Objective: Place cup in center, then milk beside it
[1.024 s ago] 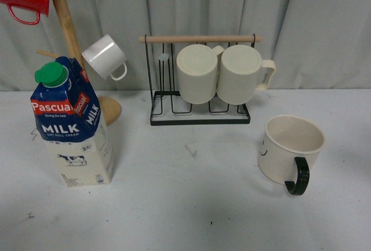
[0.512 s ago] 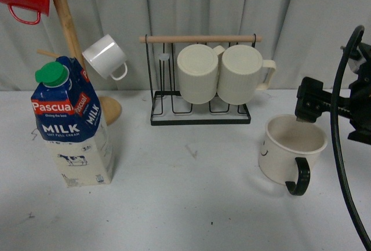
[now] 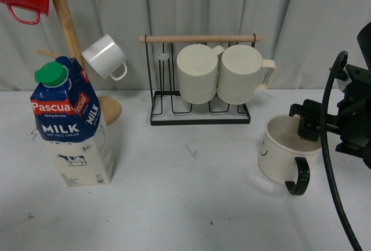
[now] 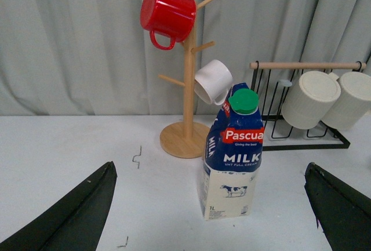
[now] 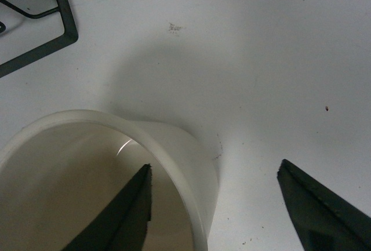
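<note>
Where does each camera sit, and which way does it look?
Front view: on the robot's body, facing the curtain; shows the milk, the cup and the right hand.
Left wrist view: on the left arm, facing the milk; the open left hand frames it.
Right wrist view: on the right arm, looking down at the cup; the right hand straddles its rim.
Front and left wrist views share the milk.

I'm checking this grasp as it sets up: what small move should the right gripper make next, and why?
Probably close the right gripper on the wall of the wide cream mug with a glossy black handle. In the right wrist view its open jaws straddle the rim, one finger inside and one outside.
</note>
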Controlling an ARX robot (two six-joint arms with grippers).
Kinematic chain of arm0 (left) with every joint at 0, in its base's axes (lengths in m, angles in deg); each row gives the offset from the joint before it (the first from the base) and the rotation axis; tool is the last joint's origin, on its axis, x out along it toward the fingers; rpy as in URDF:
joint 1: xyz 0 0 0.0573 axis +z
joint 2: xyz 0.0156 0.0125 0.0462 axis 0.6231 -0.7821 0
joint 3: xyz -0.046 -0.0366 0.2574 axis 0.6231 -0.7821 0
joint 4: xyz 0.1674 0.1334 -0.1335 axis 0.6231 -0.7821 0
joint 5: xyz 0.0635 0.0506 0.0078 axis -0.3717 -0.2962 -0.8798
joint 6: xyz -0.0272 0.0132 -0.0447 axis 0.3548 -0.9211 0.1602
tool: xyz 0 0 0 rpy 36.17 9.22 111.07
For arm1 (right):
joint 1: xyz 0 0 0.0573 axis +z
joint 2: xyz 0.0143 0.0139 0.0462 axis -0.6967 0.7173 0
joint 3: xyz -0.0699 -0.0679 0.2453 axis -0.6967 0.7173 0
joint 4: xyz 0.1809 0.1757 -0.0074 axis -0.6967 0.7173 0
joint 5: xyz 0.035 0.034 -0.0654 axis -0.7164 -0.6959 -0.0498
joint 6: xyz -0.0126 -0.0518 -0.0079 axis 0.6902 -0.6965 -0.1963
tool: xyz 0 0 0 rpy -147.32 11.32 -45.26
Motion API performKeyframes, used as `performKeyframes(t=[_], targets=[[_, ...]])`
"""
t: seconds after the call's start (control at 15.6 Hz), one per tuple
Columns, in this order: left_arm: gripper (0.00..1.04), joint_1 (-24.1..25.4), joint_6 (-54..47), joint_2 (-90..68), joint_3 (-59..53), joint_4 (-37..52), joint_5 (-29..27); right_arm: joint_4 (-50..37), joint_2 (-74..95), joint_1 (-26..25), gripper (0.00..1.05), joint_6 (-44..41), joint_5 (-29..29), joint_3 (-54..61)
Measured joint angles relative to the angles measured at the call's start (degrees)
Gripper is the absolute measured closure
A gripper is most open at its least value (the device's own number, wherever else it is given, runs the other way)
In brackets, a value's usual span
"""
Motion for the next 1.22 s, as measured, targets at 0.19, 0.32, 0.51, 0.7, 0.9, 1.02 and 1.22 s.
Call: performKeyframes(t=[0.19, 0.32, 0.51, 0.7, 0.9, 1.02, 1.22], targets=[[0.07, 0.00, 0.00, 0.00, 0.00, -0.02, 0.00, -0.39, 0.00, 0.00, 0.73, -0.04, -0.02, 0.20], [0.07, 0.00, 0.00, 0.00, 0.00, 0.00, 0.00, 0.00, -0.50, 0.09, 0.96, -0.22, -0.31, 0.85], [0.07, 0.00, 0.00, 0.00, 0.00, 0.00, 0.00, 0.76, -4.42, 1.81, 1.02, -0.42, -1.05, 1.86], [0.07, 0.00, 0.00, 0.00, 0.00, 0.00, 0.00, 2.43, -5.77, 7.04, 1.02, -0.39, -0.74, -0.44], [0.07, 0.00, 0.00, 0.00, 0.00, 0.00, 0.02, 5.53, -2.21, 11.47, 1.02, -0.44, -0.11, -4.92], [0.07, 0.00, 0.00, 0.00, 0.00, 0.00, 0.00, 10.29, 0.81, 14.73, 1.02, -0.44, 0.59, -9.60], [0.07, 0.00, 0.00, 0.00, 0.00, 0.00, 0.00, 13.22, 2.21, 15.43, 1.02, -1.31, 0.87, -11.65]])
